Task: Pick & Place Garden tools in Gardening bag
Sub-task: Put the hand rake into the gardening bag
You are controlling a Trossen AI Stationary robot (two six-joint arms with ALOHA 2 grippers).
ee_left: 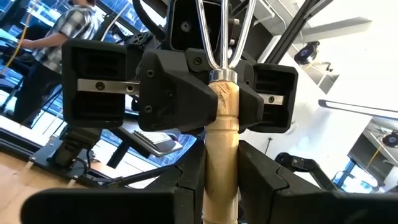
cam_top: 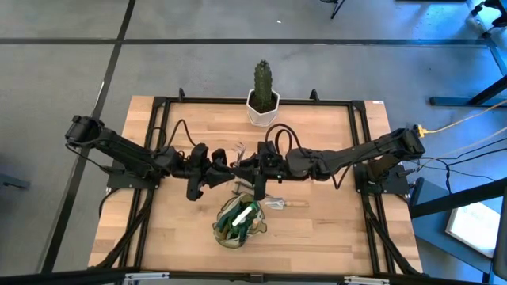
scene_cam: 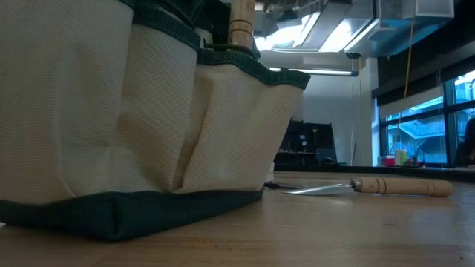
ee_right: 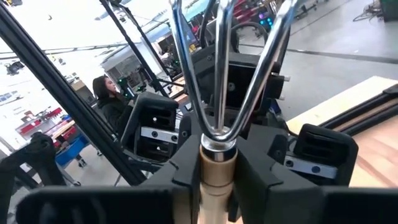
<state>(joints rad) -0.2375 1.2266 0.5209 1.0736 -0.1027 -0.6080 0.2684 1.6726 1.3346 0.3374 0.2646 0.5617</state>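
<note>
Wooden surface on a black frame, grey floor around it, workshop with large windows behind. Both arms are brought together over the middle of the surface, pincers facing each other.

- Fork is held in the air between the two arms, above the surface and behind the bag.
- Left pincer: pinched on the fork's wooden handle, which is seen running up between its fingers.
- Right pincer: pressed onto the same handle just below the metal collar; the tines are seen rising past it.
- Bag is stood near the front edge, mouth up. Green and white items are seen inside from above but cannot be identified. In the low view a wooden handle is seen sticking up out of it.
- Trowel is laid flat on the surface just beside the bag, on the right-arm side, not touched by either pincer.
- Cactus in a white pot is set at the far edge, well apart from the bag.
- A person in a plaid shirt is seen in the room behind.
</note>
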